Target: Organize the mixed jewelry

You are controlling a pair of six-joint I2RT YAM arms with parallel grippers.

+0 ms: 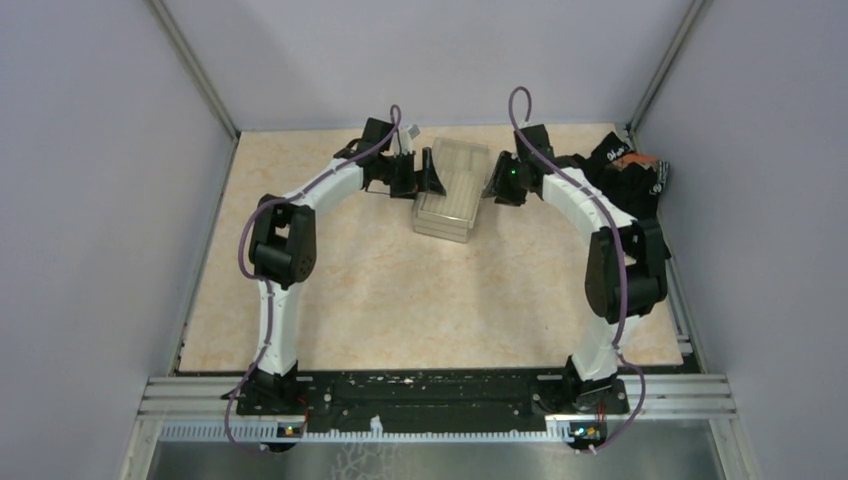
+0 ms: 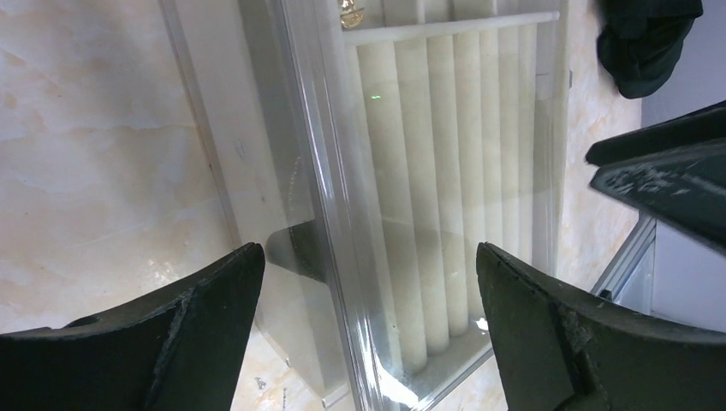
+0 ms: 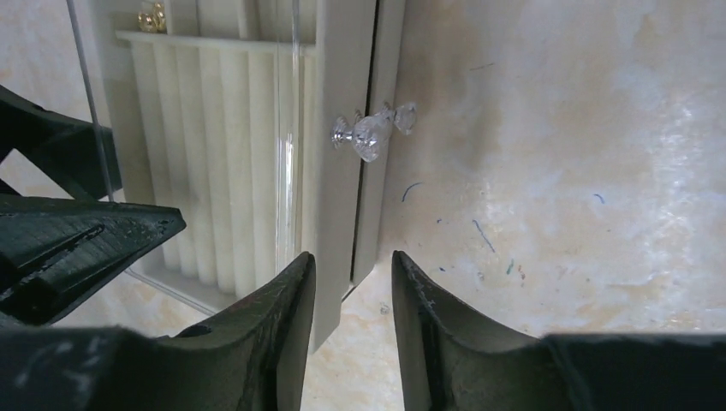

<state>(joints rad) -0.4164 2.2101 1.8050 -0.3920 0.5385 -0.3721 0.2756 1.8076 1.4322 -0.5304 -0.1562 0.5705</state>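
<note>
Jewelry (image 2: 347, 13) shows to me only as one small gold-coloured piece, lying in the compartment just past the far end of the rolls (image 2: 445, 171) inside the box (image 1: 450, 205). It is well ahead of both pincers and touches neither. My left pincer (image 2: 368, 257) is spread wide and hangs over the box's left side, with the edge of the clear lid (image 2: 317, 171) running between its dark fingers, apart from both. My right pincer (image 3: 353, 261) is drawn narrow around the lower corner of the box's front panel. I cannot tell whether its fingers actually press on the panel. Just beyond it a faceted clear knob (image 3: 368, 133) with a silvery base juts from that panel, and a second one sits close beside it. The only writing I find is white lettering on the cloth (image 1: 625, 175), too small for me to read, next to an orange patch. The rolls are cream, padded-looking ridges lying side by side. The box is pale beige, and its lid is glossy and see-through, lying flat over the box. The cloth is a crumpled black heap in the far right corner. The table (image 1: 400, 300) is marbled beige with a few coloured flecks.
</note>
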